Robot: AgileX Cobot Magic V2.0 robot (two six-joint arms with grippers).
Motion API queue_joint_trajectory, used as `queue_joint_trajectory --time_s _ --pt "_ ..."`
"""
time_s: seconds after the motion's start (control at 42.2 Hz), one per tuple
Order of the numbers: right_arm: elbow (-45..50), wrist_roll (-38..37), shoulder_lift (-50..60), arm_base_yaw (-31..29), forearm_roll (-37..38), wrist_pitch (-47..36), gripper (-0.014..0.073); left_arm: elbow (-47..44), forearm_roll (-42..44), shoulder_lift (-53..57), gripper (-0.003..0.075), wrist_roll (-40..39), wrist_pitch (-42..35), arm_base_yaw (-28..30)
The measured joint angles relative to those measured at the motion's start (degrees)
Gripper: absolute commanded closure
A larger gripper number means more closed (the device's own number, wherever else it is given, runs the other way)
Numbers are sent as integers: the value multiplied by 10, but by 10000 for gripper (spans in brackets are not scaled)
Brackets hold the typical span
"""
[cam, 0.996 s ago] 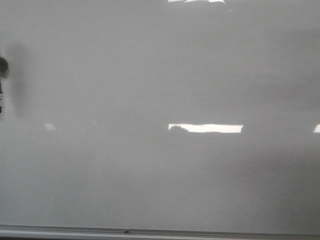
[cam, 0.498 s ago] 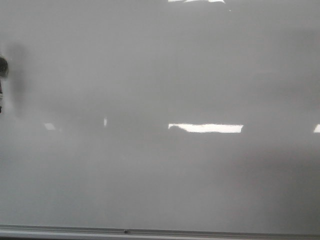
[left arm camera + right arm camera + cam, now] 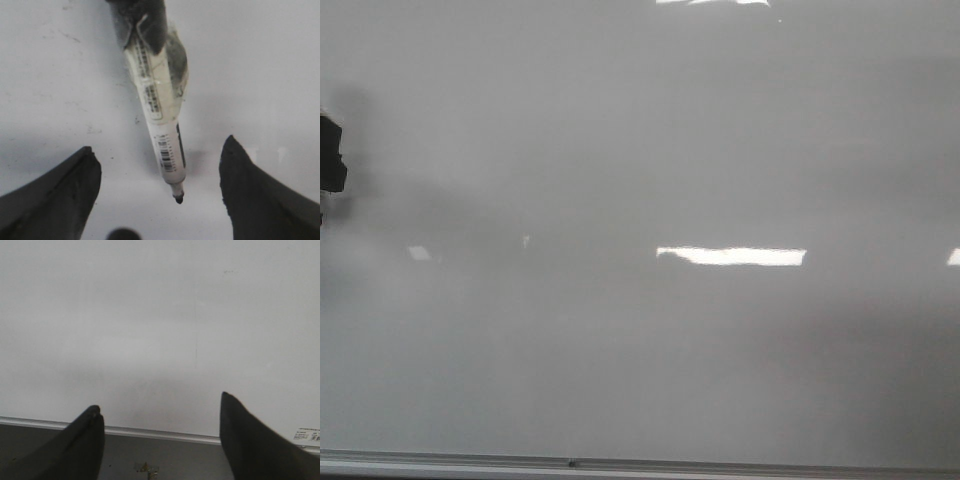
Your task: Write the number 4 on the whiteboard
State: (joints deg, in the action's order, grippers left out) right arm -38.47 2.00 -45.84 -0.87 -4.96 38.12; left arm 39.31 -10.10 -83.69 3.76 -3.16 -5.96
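The whiteboard [image 3: 700, 330] fills the front view, bare of any ink: no number 4 shows on it anywhere, so the writing is not yet begun. Its silver frame runs along the bottom edge. At the board's left edge a dark part of the left arm [image 3: 330, 168] pokes into view.

In the left wrist view a marker [image 3: 159, 120] with clear tape and a dark back end lies along the board, not yet held, tip pointing toward the bottom of the picture. The left pincer [image 3: 157, 190] stands with its fingers [image 3: 60, 195] wide apart on either side of the marker, touching nothing. The marker's tip seems close to the board, but whether it touches cannot be told. The right pincer [image 3: 160, 440] is likewise spread, gripping nothing, hovering near the board's bottom frame.

The risks, as I judge them:
- The marker leans at an angle; pressing too hard could skid the tip, smearing strokes.
- Too light a contact would leave broken or missing lines.
- Starting so near the left edge leaves little room, and a stroke could run off the board.
- Glare streaks could hide thin ink.
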Motion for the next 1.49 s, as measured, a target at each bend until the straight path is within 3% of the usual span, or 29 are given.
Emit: queue_joint_trajectory --time_s 0.285,0.664,0.925,1.138,1.304,1.494 --pt "0 0 0 0 0 -2 76 1 0 -20 430 0 -22 0" --pt "0 0 0 0 0 -2 76 1 0 -21 713 0 -42 0" --pt "-1 0 0 0 -1 1 76 1 24 2 741 0 -13 -2" --pt "-40 14 0 0 -4 53 76 52 74 66 741 7 167 -16" --pt "-78 72 0 0 -40 109 77 129 84 89 741 76 368 -49" --pt "-117 161 -6 0 -109 169 77 210 58 90 741 181 538 -94"
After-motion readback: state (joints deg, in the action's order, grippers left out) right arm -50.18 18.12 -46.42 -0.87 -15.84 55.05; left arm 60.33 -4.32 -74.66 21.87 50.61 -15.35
